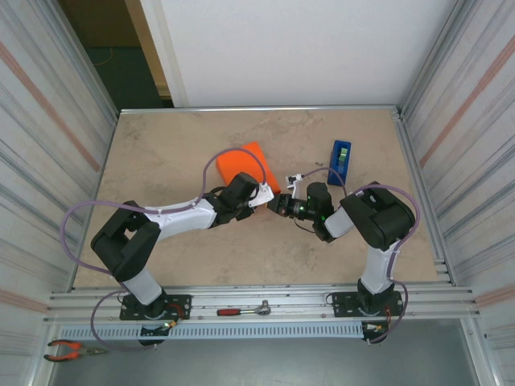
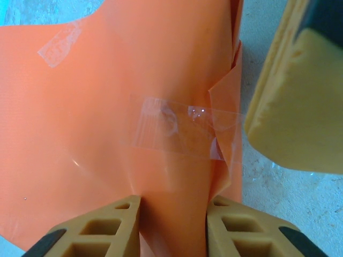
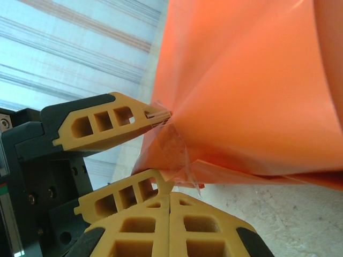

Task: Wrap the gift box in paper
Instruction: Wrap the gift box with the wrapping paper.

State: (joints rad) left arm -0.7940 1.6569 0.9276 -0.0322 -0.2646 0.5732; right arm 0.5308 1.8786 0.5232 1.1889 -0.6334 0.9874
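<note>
1. Top external view showed the bright orange matte paper (image 1: pixel 241 165), folded into a blocky parcel. It lay on the beige stone-patterned bench (image 1: pixel 161 153) near its middle, just beyond both hands. The small pale pink gift box was judged to sit inside it, fully covered.
2. The parcel's long axis ran slantwise, from far-left to near-right, and its near-right end pointed at the spot where the two hands met.
3. The left hand (image 2: pixel 174 206) was part open around a raised fold of the orange paper at that end. In the left wrist view the ridge passed straight between its tan fingers (image 2: pixel 102 230), touching both.
4. The right hand (image 3: pixel 170 195) was clenched with its fingers pressed together and nothing seen between them. It sat just beside the left hand, on the right of the raised fold.
5. A clear strip of sticky tape (image 2: pixel 179 131) crossed the seam just ahead of the left fingers, reaching onto a small folded flap at the paper's right edge.
6. The coming move was judged to turn on that end flap. It lay directly ahead of the left hand and just left of the right hand, so the right hand was the free one to press the flap or tape down.
7. The upright blue tape dispenser (image 1: pixel 340 161) stood to the far right, nearer the right arm, should more tape be wanted.
</note>
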